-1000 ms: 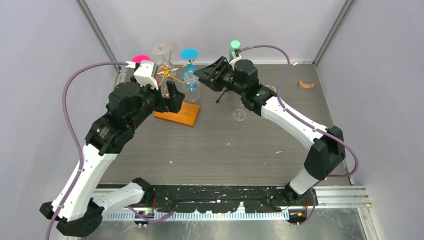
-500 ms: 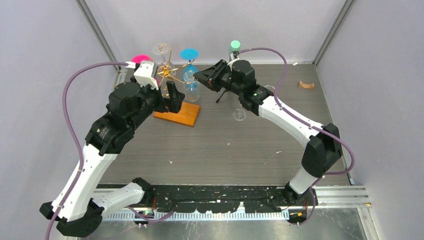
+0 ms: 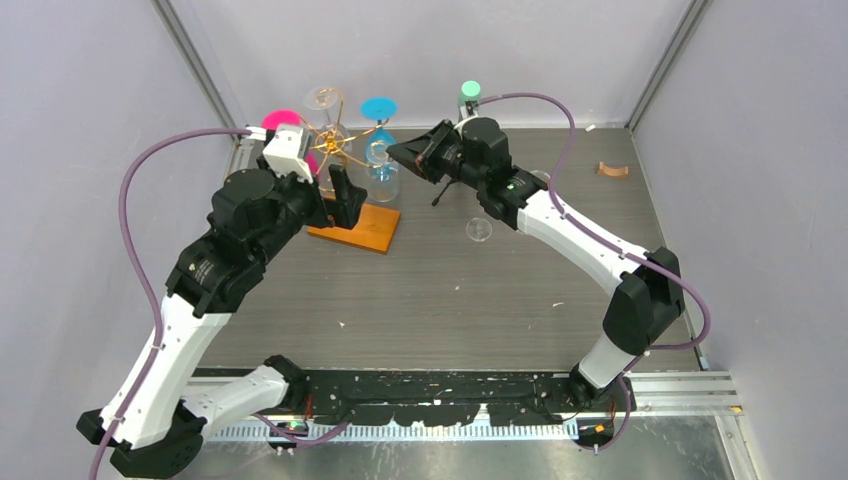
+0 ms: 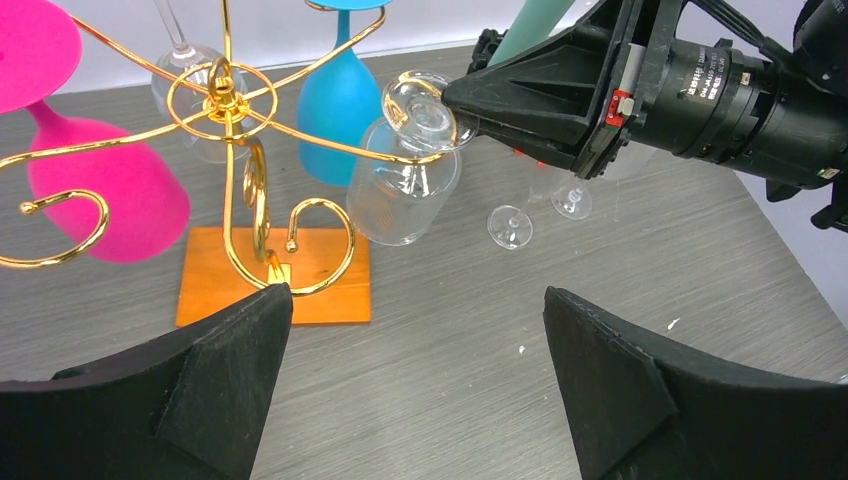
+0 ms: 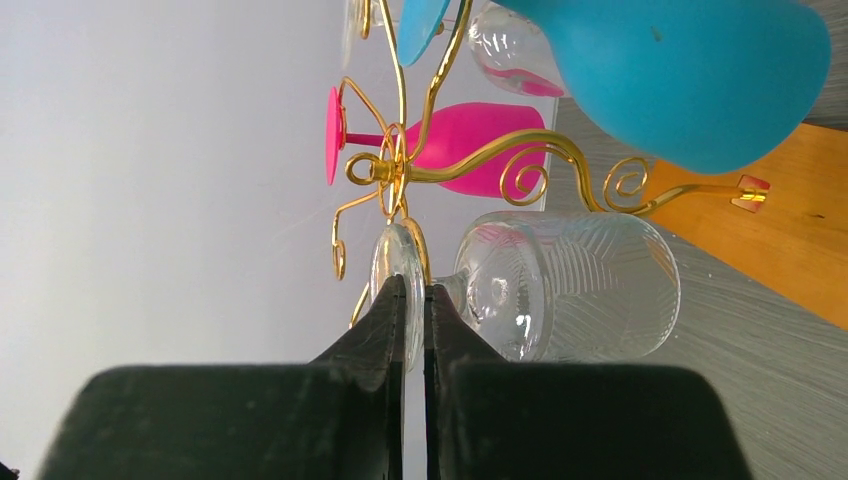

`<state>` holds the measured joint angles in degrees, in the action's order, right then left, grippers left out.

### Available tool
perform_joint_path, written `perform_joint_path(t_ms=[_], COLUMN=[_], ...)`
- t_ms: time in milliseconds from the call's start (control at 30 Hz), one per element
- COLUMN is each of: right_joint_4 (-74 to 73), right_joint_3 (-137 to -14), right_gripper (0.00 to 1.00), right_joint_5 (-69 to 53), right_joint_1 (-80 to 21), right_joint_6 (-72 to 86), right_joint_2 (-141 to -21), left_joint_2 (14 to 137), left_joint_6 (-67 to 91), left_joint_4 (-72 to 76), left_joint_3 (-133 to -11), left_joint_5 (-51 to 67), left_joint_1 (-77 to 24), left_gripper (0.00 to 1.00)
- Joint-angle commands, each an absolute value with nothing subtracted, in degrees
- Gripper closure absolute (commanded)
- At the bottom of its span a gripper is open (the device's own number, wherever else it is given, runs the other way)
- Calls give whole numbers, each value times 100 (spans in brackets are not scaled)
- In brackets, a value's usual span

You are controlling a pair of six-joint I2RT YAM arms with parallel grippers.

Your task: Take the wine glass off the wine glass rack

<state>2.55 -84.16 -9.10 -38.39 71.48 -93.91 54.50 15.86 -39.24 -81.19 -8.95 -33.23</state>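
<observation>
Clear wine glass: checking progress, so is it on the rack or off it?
On the rack: the clear wine glass hangs bowl-down from it, right gripper shut on the glass's foot.

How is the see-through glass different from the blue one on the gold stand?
The clear wine glass is see-through with ribbed lines; the blue wine glass is one solid colour. The right gripper pinches the clear wine glass's foot; no gripper holds the blue wine glass. Both hang upside down from the wine glass rack.
</observation>
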Motion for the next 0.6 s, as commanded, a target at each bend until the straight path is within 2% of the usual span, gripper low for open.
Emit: perform_joint_path(t_ms=[0,233,567], right_joint_4=[284,72,-1411], right_joint_3=[-8906,-9114,-9794], right_gripper=[100,100,99], right_joint_5=[-749,-746,-529], right_joint_1=[-3945,-4022,-4034], right_joint_6=[6812,6395,5767], right_joint_2=[-9190,-9006,-9205], left_joint_2=[5317,5284,5348], left_joint_6=[1468,1413,1323], left_joint_4=[-3657,-3643,-3663], left_joint_3=[-8087,-8020,-7917], left_joint_5=[-1009,-1106,-1350], left_joint_1=[-3291,-3295,-3291], left_gripper=[0,0,0])
